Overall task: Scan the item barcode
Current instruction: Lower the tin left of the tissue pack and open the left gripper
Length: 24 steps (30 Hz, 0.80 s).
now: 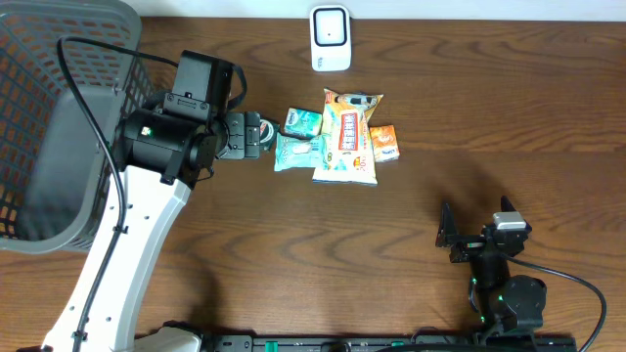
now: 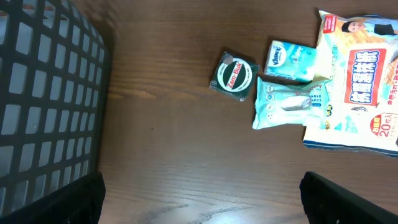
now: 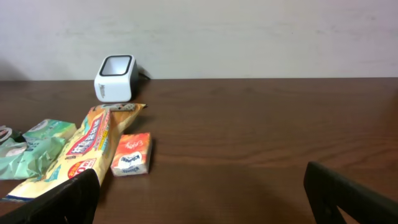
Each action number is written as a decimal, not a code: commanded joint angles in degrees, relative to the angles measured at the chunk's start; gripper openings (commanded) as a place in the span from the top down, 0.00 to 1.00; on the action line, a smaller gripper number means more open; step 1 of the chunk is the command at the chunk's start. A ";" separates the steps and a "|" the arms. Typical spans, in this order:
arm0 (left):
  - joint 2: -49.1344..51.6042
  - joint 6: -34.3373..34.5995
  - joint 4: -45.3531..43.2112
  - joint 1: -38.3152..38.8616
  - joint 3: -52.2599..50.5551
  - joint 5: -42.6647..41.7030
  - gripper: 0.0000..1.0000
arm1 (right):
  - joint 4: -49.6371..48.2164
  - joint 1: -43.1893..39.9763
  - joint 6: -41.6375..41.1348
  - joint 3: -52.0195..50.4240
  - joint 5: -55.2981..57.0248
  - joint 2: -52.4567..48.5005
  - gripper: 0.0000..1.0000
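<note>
Both pairs of jaws stand wide apart, empty. Left gripper (image 2: 199, 205) hovers by the green tin (image 2: 234, 76), in front of the scanner (image 1: 331, 38) and to its left; right gripper (image 3: 199, 199) sits far from the scanner. Best to descend squarely, straddling the tin without nudging the tissue packet (image 2: 290, 60).

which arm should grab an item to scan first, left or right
Left, probably. The left gripper, open, hovers beside the green tin and the packets; the right gripper, also open, sits well apart from every item.
</note>
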<state>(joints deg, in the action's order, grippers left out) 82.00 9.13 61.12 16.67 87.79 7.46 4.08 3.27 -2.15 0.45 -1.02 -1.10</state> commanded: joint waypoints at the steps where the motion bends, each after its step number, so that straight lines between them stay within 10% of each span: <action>1: 0.33 -0.31 0.09 0.02 -0.24 0.52 0.02 | 0.22 -0.33 0.07 -0.15 0.46 0.07 0.01; 24: 0.28 3.93 -3.80 -3.04 3.30 0.52 0.02 | 0.22 -0.33 0.07 -0.15 0.46 0.07 0.01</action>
<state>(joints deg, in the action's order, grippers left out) 82.02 12.05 57.34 15.49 88.58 7.44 4.08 3.29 -2.15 0.45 -1.02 -1.10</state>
